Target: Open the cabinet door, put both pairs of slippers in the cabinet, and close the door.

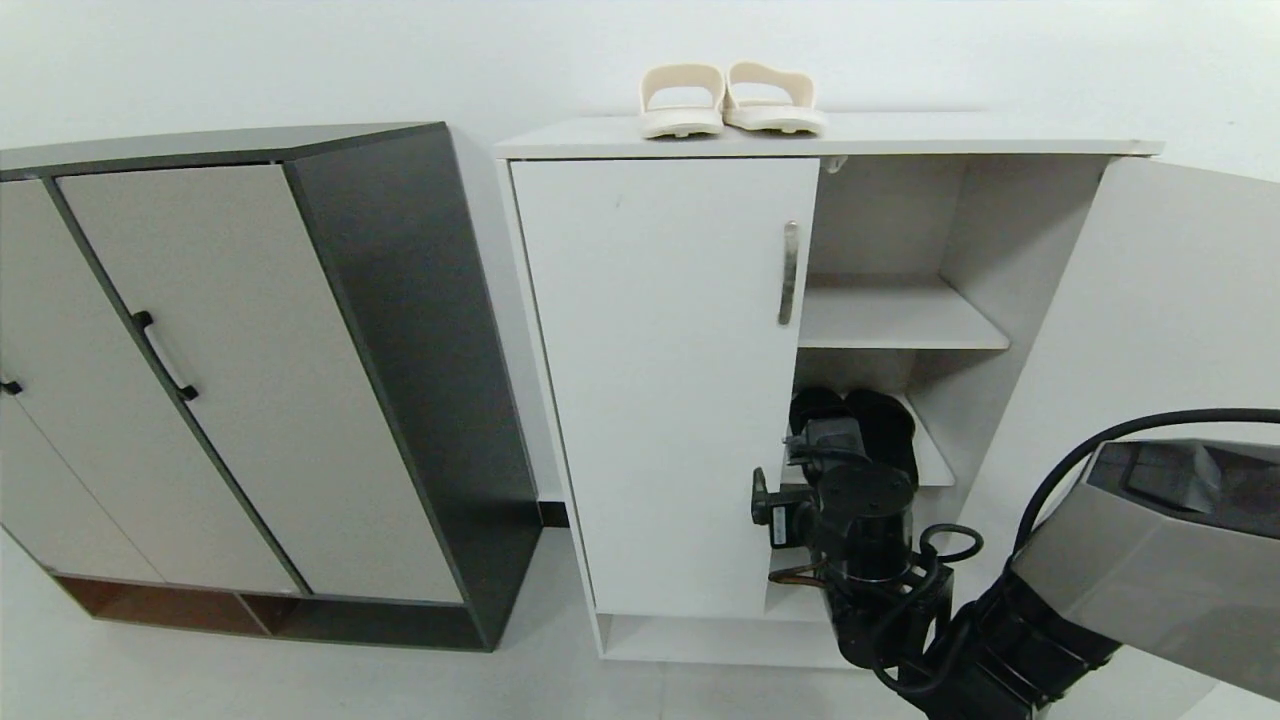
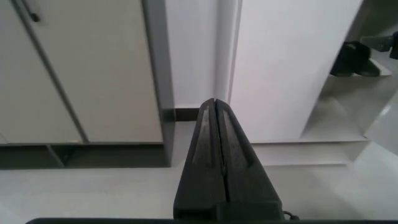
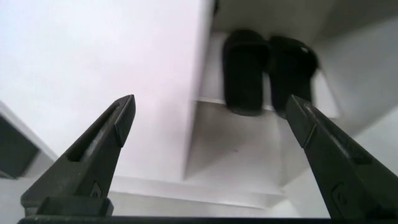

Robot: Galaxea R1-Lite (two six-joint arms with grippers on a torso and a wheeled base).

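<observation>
A dark grey cupboard [image 1: 420, 380] with pale doors [image 1: 230, 400] and black bar handles [image 1: 165, 356] stands on the light floor [image 1: 300, 685] against a white wall [image 1: 250, 60]; its low open compartment [image 1: 160, 607] looks brownish.

White cabinet [image 1: 665, 380]: plain white is seen on door, top and shelves.
Door handle [image 1: 789, 272]: silver.
Cream slippers [image 1: 683, 120]: plain pale cream, on top of the white cabinet.
Black slippers [image 3: 247, 68]: plain black, inside the white cabinet.
Neighbouring cabinet [image 1: 250, 380]: light grey doors framed in charcoal, left of the white cabinet.
Its handles [image 1: 165, 355]: black.
</observation>
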